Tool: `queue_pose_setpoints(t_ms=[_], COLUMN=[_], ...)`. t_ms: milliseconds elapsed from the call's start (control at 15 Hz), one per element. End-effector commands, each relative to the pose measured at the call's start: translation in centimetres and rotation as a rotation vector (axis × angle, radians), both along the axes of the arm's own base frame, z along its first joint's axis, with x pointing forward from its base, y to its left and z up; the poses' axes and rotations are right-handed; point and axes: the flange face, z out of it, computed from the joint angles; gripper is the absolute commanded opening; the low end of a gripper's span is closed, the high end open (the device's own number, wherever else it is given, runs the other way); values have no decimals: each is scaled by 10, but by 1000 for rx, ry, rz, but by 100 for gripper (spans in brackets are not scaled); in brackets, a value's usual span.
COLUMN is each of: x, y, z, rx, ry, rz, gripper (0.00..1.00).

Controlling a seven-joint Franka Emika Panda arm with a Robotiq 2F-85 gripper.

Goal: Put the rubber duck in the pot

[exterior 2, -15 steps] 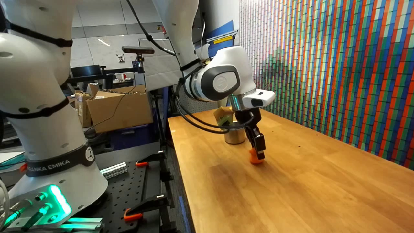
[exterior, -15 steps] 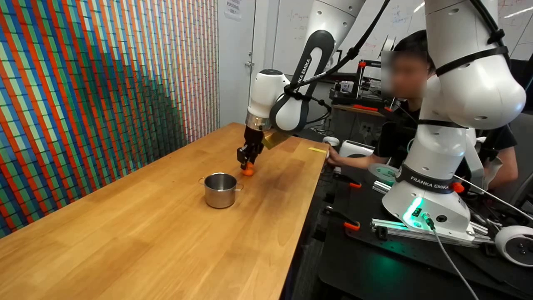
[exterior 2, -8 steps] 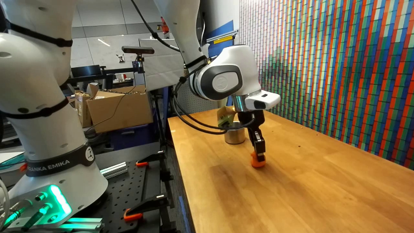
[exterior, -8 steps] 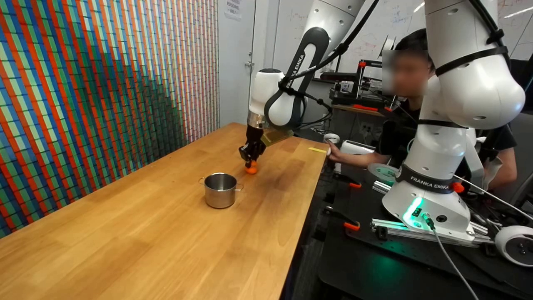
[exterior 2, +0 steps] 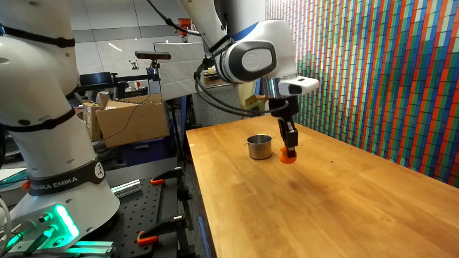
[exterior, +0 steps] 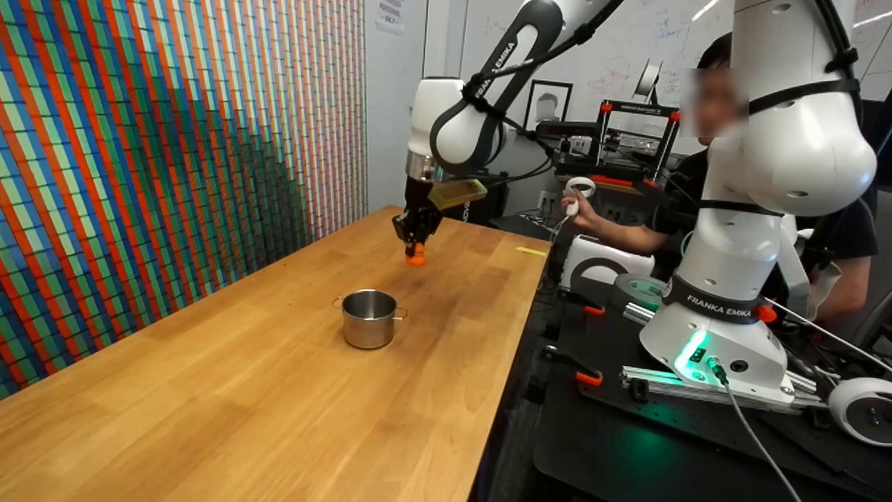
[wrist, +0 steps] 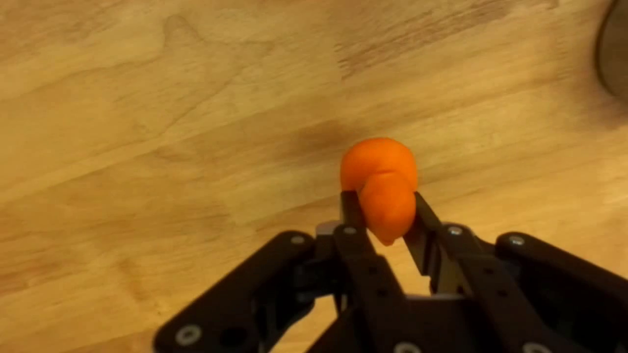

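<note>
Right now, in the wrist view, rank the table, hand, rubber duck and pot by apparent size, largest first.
1. Table
2. Hand
3. Rubber duck
Pot: only a sliver shows, so left unranked.

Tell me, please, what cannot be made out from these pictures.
Most of the pot: in the wrist view, cut off by the right edge.
Part of the rubber duck: in an exterior view, hidden by the pincer.
The person's face: in an exterior view, blurred.
The whiteboard writing: in an exterior view, too faint and small to read.
</note>
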Motion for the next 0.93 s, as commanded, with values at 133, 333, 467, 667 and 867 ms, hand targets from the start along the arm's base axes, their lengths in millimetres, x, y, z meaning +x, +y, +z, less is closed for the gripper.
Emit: queue_pose_setpoints(t_ms=[133,333,467,667,867], x=[-15,-20,-23,-29,-43], y=[50,81,96,119,139], z=[75,82,79,70,60], rx=[107,155,174,181,179], ry=[11,14,20,12,12], rz=[71,107,125,153,183], gripper=[7,7,7,7,7])
